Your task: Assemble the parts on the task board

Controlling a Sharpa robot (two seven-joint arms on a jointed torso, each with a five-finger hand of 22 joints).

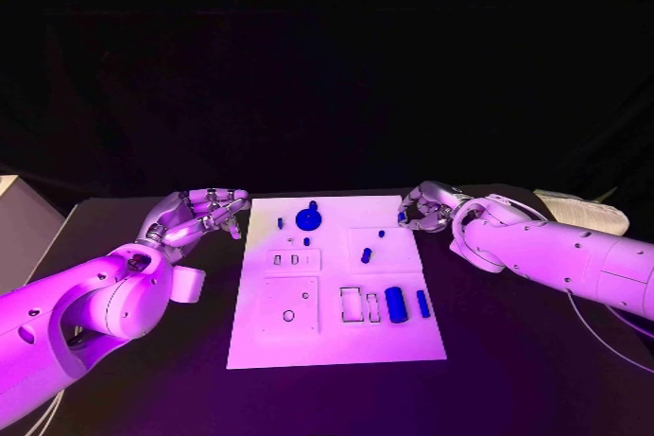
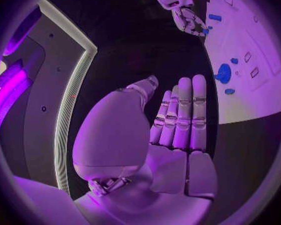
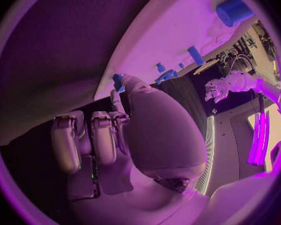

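small blue part (image 3: 118,81) pinched at the tips of the right hand (image 1: 428,209), right at the far right corner of the task board (image 1: 273,337); too small to name the shape. sits at the board's right edge, so the coming move looks like a short carry inward and toward the near side, over the board. which socket it belongs in, hard to say from here.

on the board itself: round blue knob (image 1: 308,218) near the far middle with a couple of tiny blue bits beside it, a short blue peg (image 1: 366,255) mid-right lying roughly near-to-far, and down at the near right a fat blue cylinder (image 1: 395,305) plus a slim blue bar (image 1: 422,304), both with long axes running near-to-far. pale rectangular recesses (image 1: 292,259) on the left half, one with a small oval hole.

left hand (image 1: 199,216) hovering just off the board's far left corner, holding nothing, fingers straight and laid side by side in the wrist view. clearly the farther one from the held part.

nothing really blocking the right hand's path; only the knob stands tall enough to clip if the carry swings toward the far middle. dark worktop (image 1: 518,360) all round.
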